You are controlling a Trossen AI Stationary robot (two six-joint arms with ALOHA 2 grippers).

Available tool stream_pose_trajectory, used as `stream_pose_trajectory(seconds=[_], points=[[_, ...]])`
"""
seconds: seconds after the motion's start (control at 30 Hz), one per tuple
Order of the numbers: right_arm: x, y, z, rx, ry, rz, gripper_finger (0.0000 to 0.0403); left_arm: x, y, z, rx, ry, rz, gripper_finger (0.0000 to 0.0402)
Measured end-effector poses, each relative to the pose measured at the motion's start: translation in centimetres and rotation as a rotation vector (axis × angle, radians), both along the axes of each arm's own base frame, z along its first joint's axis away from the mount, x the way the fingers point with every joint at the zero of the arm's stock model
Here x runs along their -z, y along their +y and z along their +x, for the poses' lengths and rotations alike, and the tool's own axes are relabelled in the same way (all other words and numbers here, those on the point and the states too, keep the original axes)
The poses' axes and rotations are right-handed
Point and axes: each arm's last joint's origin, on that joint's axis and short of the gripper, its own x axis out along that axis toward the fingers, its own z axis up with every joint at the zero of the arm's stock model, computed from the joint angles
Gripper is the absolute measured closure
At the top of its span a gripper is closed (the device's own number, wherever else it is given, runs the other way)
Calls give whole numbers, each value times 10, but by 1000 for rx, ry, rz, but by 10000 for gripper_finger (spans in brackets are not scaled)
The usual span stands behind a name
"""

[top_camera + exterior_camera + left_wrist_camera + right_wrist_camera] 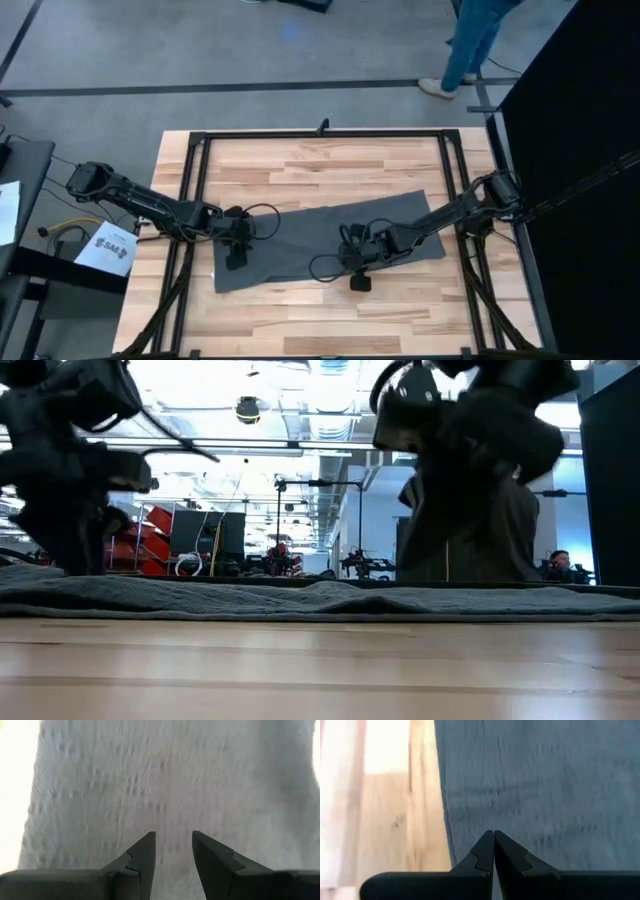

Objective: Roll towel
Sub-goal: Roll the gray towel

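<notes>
The dark grey towel [320, 235] lies spread flat across the middle of the wooden table, slanting from near left to far right, with low wrinkles [320, 592]. My left gripper [236, 255] stands over the towel's left part, fingers pointing down and open by a narrow gap [173, 840]. My right gripper [358, 272] is shut, its tips [493, 834] pointing down at the towel [545, 785] just inside its near edge, beside bare wood [385, 820]. My left gripper points down at the towel's left part [172, 815]; whether the fingertips touch the cloth cannot be told. My right gripper's shut fingers come from above at the cloth close to its near edge [470, 827]; no cloth shows between them, and touch cannot be told.
A black frame [195, 200] runs around the tabletop along its left, far and right sides. Bare wood [330, 320] lies between the towel and the near edge. A person's legs [470, 45] stand on the floor beyond the far edge.
</notes>
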Motion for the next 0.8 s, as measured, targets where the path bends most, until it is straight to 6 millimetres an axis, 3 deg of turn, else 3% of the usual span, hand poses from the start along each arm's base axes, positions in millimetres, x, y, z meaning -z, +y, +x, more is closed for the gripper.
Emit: stream_pose_trajectory(seconds=[0.17,0.27,0.4,0.6,0.7,0.8], points=[[19,1,-3,21,100,-11,403,-24,-4,4,-3,-18,-19,287],[20,-1,-11,55,189,-28,403,-30,-8,-6,-29,87,-59,287],[20,-2,-24,59,296,-73,403,-26,-11,-21,-109,208,-60,287],[21,-2,-36,44,409,-123,403,-11,-9,-21,-127,146,19,287],[19,2,-39,35,405,-126,403,-6,0,-23,-178,130,144,287],[14,6,-43,46,398,-109,403,-5,6,-22,-238,122,157,287]])
